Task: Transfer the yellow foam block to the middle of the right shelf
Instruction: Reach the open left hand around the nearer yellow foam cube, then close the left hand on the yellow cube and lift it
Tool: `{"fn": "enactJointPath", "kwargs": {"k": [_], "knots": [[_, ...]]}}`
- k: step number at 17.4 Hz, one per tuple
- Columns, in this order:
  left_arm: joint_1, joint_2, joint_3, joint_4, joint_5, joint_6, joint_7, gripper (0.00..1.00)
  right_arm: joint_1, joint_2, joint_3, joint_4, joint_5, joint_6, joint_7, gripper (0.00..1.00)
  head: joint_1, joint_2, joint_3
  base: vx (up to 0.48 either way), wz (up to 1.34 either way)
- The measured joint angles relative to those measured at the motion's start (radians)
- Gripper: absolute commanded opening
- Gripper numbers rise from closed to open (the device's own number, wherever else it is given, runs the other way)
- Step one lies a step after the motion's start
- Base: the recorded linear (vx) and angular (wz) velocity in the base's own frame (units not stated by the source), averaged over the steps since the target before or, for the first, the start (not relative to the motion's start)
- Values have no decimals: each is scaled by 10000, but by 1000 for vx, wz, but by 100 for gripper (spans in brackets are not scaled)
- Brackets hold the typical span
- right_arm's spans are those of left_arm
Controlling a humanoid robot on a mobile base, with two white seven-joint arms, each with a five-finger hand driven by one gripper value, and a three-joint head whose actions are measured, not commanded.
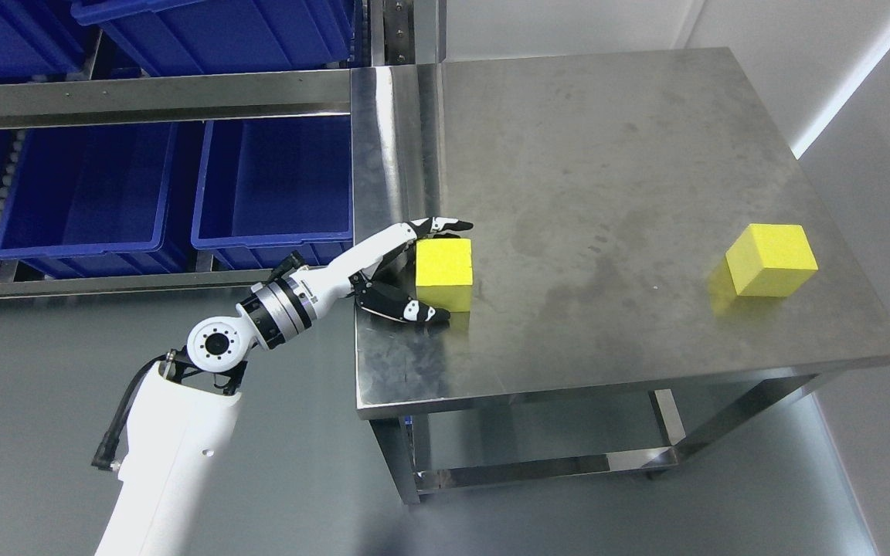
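A yellow foam block [444, 273] sits on the steel table [615, 177] near its left front edge. My left hand [436, 270] reaches in from the lower left and brackets the block: the fingers [445, 225] stretch along its far top edge and the thumb [408, 307] lies by its near side. The hand is spread around the block; the block rests on the table. A second yellow foam block [771, 259] sits near the table's right edge, untouched. The right arm is out of view.
A steel shelf rack stands left of the table, holding blue plastic bins [275, 185] on its levels [144, 96]. A steel rail [66, 287] runs below the bins. Grey floor lies under my arm. A white wall stands at the right.
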Motion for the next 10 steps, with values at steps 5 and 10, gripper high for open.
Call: {"fn": "enactJointPath", "kwargs": {"k": [5,10], "knots": [[-36,-413,395,381,283,-29,-77,35,0,0,0,0,0,0,0,100,0,0,0,-1,8],[-34,-631,1023,525,2016,-597,741,37,0,0,0,0,0,0,0,100,0,0,0,-4,-20]]}}
